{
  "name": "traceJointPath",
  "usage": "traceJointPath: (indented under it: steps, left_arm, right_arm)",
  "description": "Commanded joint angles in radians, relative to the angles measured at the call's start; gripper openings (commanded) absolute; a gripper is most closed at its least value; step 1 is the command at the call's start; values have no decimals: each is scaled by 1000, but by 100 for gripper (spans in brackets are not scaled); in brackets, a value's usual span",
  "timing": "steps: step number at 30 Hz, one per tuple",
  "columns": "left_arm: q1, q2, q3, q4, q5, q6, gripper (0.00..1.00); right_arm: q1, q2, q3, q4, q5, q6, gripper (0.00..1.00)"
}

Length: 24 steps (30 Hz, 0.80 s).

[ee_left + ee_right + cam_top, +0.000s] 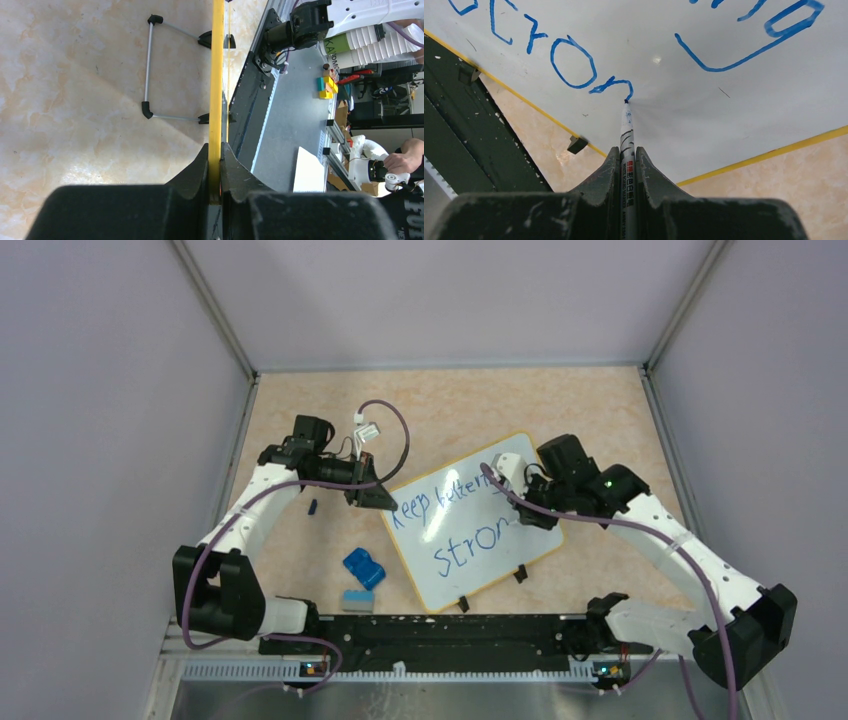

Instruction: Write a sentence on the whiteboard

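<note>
The left fingers [197, 172] are pinched tight on the yellow rim of the board [455, 582] at its left corner, and in the wrist view the edge runs straight out between them. I judge they are there to steady the board against the push of the pen. A wire stand [148, 65] shows beside that edge, so the held side may be raised a little off the tabletop [450, 405], though the top view is too flat to tell.

Below that grip, off the board, lie a blue eraser [363, 568] and a small pale block [357, 600], apart from both arms.

On the board the sentence [472, 548] runs in blue in two lines. The upper reads "keep better…", its end hidden by the right arm, and the lower is a larger "stron".

The marker [627, 131] sits lengthwise between the right fingers [608, 172], which are closed on its barrel. Its tip touches the white surface right at the tail of the "n". The last word looks unfinished, so one more letter to the right seems due.
</note>
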Motion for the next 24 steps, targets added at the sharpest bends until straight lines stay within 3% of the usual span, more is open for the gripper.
traceJointPath:
  steps: [1,14,24]
  left_arm:
    - [-17,27,-9,24,-88,63,0]
    - [-17,28,-10,25,-89,62,0]
    - [-17,24,-9,22,-88,61,0]
  right_arm:
    - [-5,8,-20,-28,-9,-35,0]
    - [11,-23,15,-54,-40,-20,0]
    - [-89,-41,75,-62,-57,-28,0]
